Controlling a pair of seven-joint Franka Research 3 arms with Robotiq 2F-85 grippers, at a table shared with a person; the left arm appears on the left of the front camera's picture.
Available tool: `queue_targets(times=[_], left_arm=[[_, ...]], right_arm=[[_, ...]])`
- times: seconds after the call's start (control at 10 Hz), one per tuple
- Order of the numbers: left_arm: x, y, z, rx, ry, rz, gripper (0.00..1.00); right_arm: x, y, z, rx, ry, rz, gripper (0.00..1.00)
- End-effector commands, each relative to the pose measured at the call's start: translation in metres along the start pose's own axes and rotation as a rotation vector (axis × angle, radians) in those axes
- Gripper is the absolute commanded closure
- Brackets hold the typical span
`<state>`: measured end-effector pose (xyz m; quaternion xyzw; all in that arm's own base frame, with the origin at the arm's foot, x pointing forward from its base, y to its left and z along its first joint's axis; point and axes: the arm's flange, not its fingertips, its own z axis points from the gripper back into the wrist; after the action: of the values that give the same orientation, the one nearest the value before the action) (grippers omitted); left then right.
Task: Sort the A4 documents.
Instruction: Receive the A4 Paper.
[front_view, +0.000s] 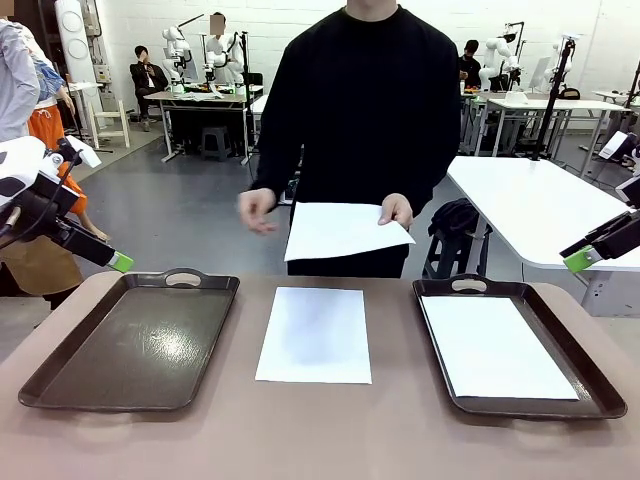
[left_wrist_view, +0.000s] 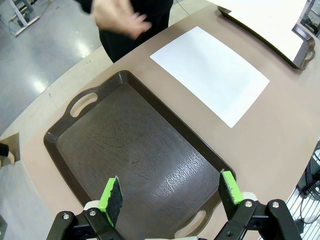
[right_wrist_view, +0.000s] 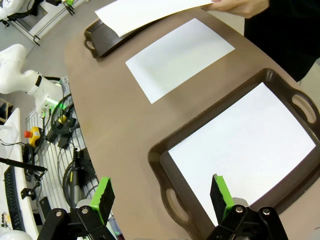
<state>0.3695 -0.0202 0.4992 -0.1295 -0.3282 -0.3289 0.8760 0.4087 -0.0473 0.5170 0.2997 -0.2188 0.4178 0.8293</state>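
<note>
One white A4 sheet (front_view: 315, 334) lies flat on the table between two dark brown trays. Another sheet (front_view: 495, 347) rests inside the right tray (front_view: 600, 375). The person at the far side holds a third sheet (front_view: 340, 230) in one hand above the table's far edge. The left tray (front_view: 130, 340) holds nothing. My left gripper (left_wrist_view: 170, 197) hangs open above the near end of the left tray (left_wrist_view: 130, 150). My right gripper (right_wrist_view: 162, 197) hangs open above the near corner of the right tray (right_wrist_view: 165, 165) and its sheet (right_wrist_view: 245, 150).
The person stands at the middle of the far side, one hand (front_view: 257, 210) free above the table edge. A white table (front_view: 540, 205) stands beyond at the right. Cables and equipment (right_wrist_view: 55, 120) lie on a slatted metal stand beside the table.
</note>
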Motion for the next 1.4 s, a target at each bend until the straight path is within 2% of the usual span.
queue_targets(times=[0.0,1.3], left_arm=[[-0.0012,0.0020,-0.0014,-0.010,-0.008,0.007,0.00],[-0.0012,0.0020,-0.0014,-0.010,-0.008,0.007,0.00]], right_arm=[[0.0006,0.0021,0.0007,0.001,0.005,0.009,0.00],[0.0006,0.0021,0.0007,0.001,0.005,0.009,0.00]])
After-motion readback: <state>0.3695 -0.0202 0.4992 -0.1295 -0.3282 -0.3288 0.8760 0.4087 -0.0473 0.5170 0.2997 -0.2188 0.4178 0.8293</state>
